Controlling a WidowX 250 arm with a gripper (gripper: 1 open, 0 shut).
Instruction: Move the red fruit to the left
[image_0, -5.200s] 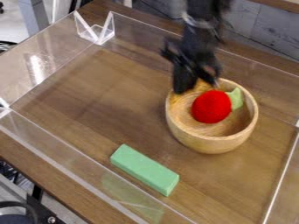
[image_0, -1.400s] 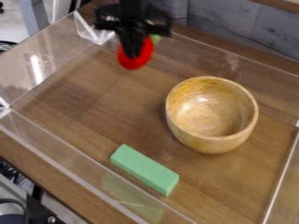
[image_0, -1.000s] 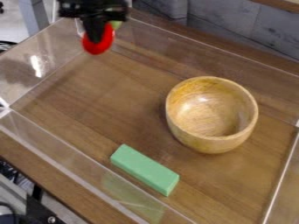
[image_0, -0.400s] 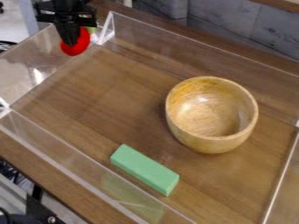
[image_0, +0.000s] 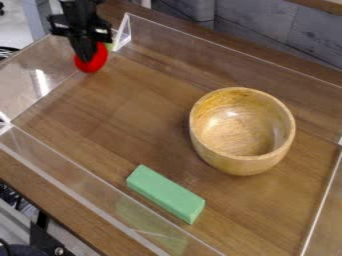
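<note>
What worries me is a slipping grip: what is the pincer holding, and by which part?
The pincer holds the red fruit, gripping its upper part from above; the lower part shows below the fingers.

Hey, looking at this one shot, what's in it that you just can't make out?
Camera view: whether the red fruit rests on the tray floor or hangs just above it; one angle cannot settle that.
The fruit's top, covered by the end effector.
How the end effector's tips sit on the fruit: dark and blurred.
The arm above, cut off by the top edge.
Bottom-left corner: dark shapes, cut by the edges.
</note>
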